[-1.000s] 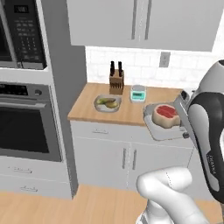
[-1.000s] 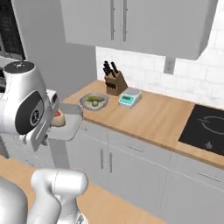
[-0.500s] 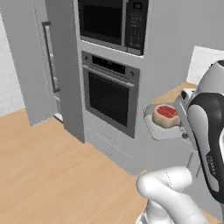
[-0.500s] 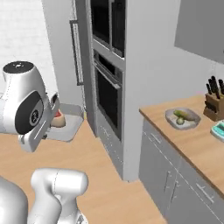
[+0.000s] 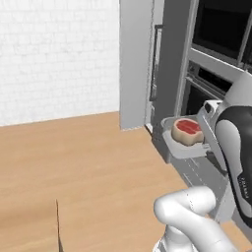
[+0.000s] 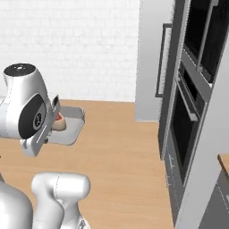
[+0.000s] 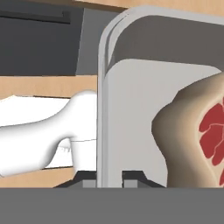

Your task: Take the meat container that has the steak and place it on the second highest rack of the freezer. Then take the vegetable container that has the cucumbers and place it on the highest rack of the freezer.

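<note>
Grey meat container [image 5: 186, 146] with the steak [image 5: 187, 131] sits mid-right of my left view, claw [image 7: 109, 177] clamped on its rim. My base has swung from the surface toward the tall freezer [image 5: 139, 59]; shelving comes next.

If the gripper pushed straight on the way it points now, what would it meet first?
Nothing new: the gripper is already clamped on the rim of the grey meat container holding the steak. Beyond it seems to be bare wooden floor, though depth is unclear.
</note>
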Available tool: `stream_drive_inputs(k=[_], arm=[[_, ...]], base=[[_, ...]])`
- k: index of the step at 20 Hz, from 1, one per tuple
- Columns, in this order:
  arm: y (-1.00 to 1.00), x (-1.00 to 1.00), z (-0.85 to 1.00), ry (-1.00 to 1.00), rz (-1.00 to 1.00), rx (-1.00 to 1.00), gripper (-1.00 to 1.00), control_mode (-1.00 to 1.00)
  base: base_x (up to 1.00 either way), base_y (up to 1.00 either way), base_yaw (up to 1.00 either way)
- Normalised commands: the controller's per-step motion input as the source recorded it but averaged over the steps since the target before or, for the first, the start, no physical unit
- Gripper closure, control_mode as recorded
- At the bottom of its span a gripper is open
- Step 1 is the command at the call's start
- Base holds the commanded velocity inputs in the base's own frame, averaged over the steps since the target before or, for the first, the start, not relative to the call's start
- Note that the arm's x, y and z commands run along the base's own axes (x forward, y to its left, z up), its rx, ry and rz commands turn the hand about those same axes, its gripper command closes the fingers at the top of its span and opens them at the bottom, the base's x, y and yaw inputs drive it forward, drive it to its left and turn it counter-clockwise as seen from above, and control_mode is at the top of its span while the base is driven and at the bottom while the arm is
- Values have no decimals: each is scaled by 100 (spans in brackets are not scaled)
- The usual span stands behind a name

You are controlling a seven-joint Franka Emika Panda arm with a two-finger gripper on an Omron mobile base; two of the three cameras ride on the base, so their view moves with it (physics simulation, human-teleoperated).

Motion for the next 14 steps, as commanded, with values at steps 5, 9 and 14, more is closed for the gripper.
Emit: stream_drive_inputs(k=[5, 9, 14], arm=[[0, 0, 0, 0, 0, 0, 100, 100], [0, 0, 0, 0, 0, 0, 100, 100], [0, 0, 0, 0, 0, 0, 100, 100]], base=[[100, -3, 24], [100, 0, 19], [100, 0, 13]])
